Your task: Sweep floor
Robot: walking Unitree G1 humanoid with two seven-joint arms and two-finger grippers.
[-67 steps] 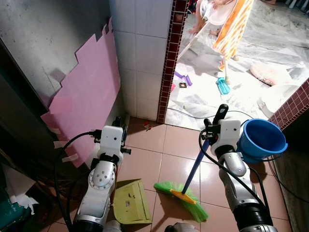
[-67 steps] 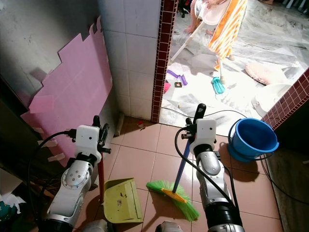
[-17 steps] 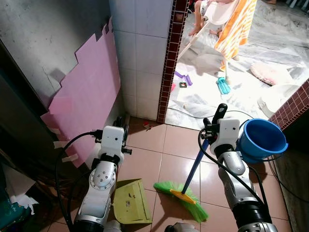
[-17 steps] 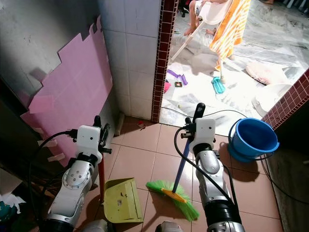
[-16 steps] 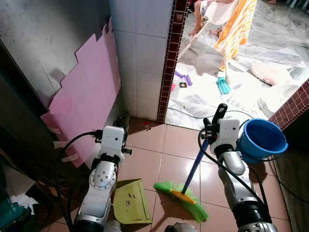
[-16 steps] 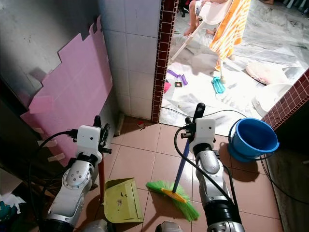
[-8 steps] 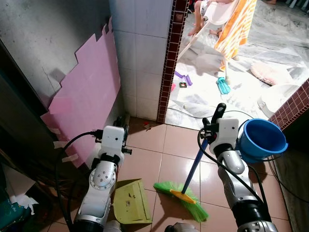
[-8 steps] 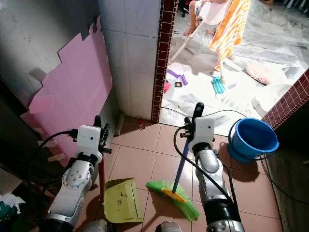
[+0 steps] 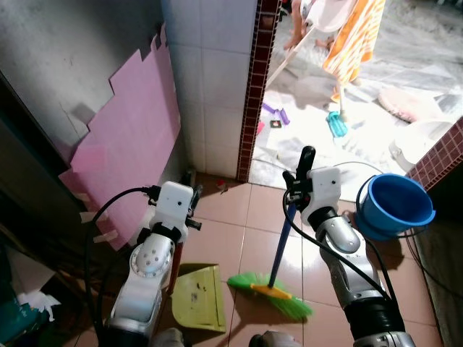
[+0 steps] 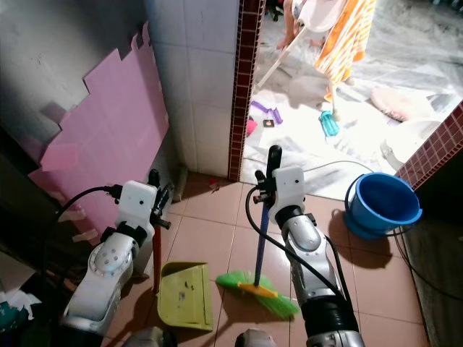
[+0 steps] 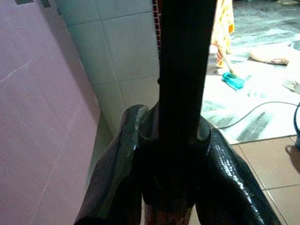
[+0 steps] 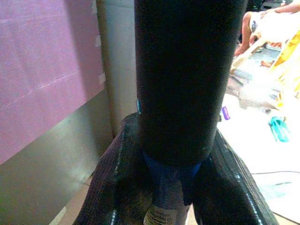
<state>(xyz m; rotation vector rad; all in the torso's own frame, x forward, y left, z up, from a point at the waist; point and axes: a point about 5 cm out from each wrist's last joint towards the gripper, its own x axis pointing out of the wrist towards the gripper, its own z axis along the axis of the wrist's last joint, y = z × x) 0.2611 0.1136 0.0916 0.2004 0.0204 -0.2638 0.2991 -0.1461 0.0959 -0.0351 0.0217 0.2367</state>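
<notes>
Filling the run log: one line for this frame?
left tool: shut on dustpan handle | right tool: shut on broom | bristles on floor beside dustpan

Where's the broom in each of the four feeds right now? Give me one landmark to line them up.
Left eye view: broom, blue handle slanting down from the right gripper to green bristles beside the dustpan.
Right eye view: same broom, lower centre.
Left wrist view: no broom here; the dark pole in that gripper's grip is another handle.
Right wrist view: its black-capped blue handle between the fingers.
Shared landmark: the turquoise brush.
</notes>
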